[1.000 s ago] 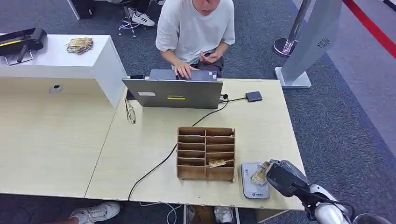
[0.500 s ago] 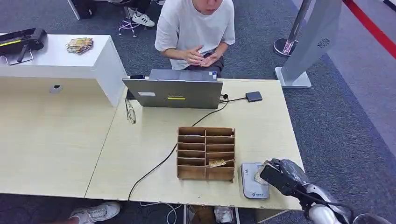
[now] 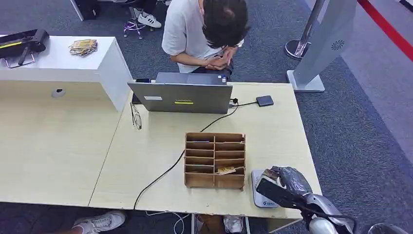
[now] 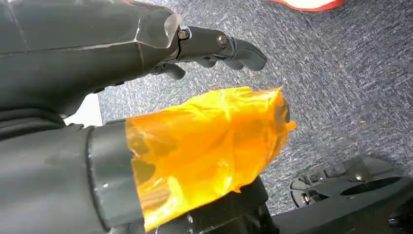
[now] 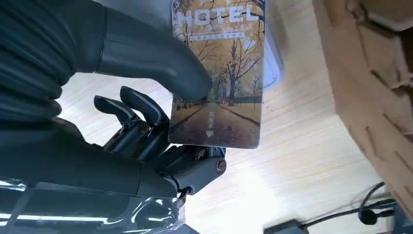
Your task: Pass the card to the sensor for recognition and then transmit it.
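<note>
My right hand [image 3: 287,179] hovers over the grey-white sensor pad [image 3: 256,176] near the table's front right edge. It pinches a hotel card [image 5: 221,73], printed with autumn trees, between the thumb [image 5: 146,53] and the dark fingers. From the head view the card [image 3: 269,174] peeks out at the hand's left side, just above the pad. The pad's pale rim [image 5: 275,63] lies behind the card in the right wrist view. My left hand [image 4: 146,58] hangs over grey carpet, fingers stretched out and holding nothing.
A wooden slotted organiser [image 3: 214,160] stands just left of the pad, with another card [image 3: 226,170] in a lower slot. A laptop [image 3: 181,96], its cable [image 3: 165,173] and a small black box [image 3: 264,100] lie further back. A person [image 3: 204,29] sits behind the table.
My right hand has turned and sunk lower over the sensor pad with the card. The person took a hand off the laptop and bent the head forward.
</note>
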{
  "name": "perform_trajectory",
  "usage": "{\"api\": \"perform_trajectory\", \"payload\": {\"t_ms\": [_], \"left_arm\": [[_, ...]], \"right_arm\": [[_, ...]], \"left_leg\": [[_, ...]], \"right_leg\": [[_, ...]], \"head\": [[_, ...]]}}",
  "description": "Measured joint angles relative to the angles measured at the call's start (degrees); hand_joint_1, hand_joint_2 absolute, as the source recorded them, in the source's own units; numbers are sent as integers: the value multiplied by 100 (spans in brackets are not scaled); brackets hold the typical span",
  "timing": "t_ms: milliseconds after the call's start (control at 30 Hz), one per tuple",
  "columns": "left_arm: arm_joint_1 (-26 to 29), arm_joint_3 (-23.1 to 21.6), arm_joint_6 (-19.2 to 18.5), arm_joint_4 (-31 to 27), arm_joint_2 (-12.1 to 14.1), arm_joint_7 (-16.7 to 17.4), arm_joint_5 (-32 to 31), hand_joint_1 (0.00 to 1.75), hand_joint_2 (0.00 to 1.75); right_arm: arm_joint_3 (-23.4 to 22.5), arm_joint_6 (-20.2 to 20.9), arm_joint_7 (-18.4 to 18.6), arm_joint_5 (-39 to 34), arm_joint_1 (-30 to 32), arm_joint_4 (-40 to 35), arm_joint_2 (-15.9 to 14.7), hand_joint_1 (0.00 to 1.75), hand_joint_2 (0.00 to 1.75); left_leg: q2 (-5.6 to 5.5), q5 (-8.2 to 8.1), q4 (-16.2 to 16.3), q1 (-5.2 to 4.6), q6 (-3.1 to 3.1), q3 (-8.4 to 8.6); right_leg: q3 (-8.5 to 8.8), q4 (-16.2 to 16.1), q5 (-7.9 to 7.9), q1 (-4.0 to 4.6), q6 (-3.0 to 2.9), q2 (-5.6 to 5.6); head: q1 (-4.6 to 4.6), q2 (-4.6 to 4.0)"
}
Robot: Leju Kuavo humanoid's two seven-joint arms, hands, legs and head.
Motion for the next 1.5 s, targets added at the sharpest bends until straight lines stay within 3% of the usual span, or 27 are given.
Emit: {"api": "perform_trajectory", "payload": {"t_ms": [1500], "left_arm": [[0, 0, -2, 0, 0, 2, 0, 0, 0]], "right_arm": [[170, -72, 101, 190, 4, -125, 79, 175, 175]], "left_leg": [[0, 0, 0, 0, 0, 0]], "right_leg": [[0, 0, 0, 0, 0, 0]], "head": [[0, 0]]}}
